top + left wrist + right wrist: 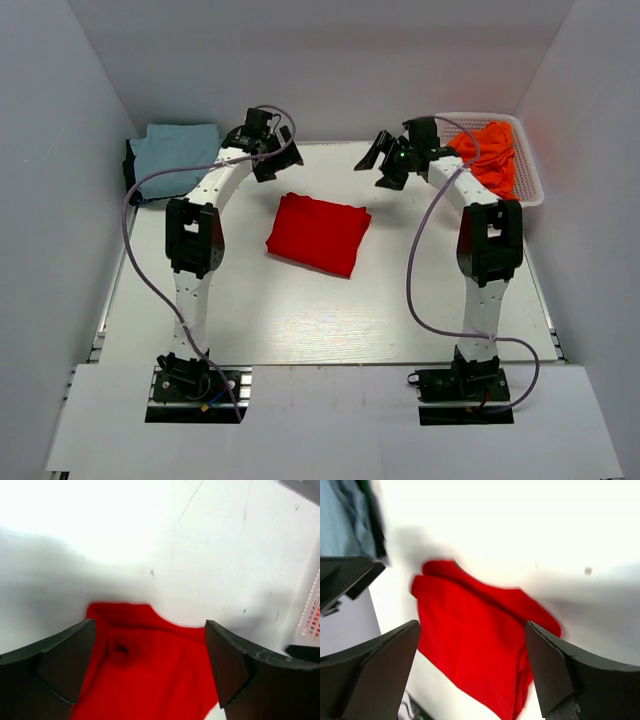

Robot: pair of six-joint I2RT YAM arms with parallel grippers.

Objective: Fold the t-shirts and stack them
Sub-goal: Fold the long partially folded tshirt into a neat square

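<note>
Both grippers hang empty over the far half of the table, each with its jaws spread wide. The left gripper (278, 162) hovers just beyond the far left corner of the red t-shirt (318, 233). The right gripper (380, 165) hovers beyond its far right corner, tilted toward it. Neither touches cloth. Each wrist view looks down between 2 dark, matte, wedge-shaped fingers (50, 665) onto red fabric below.

The red t-shirt lies near the middle of the smooth white table (300, 320), folded into a compact, roughly square packet. Its edges are soft and slightly rounded, and layers show along its right side. The cloth looks plain, matte and limp, with 1 small dimple seen from the left wrist.

A light blue t-shirt (178, 150) lies folded flat in the far left corner, well apart from the red one. Something dark shows at its edge, and I cannot tell what it is. Orange t-shirts (492, 155) sit bunched in a wrinkled heap inside a white plastic mesh basket (530, 190) in the far right corner. I cannot tell how many there are.

The task looks partly done: 2 shirts appear folded, but they lie apart, not stacked. Moving the red packet onto the blue one seems the likely next step. The orange shirts are yet to be taken out, folded and added.
</note>
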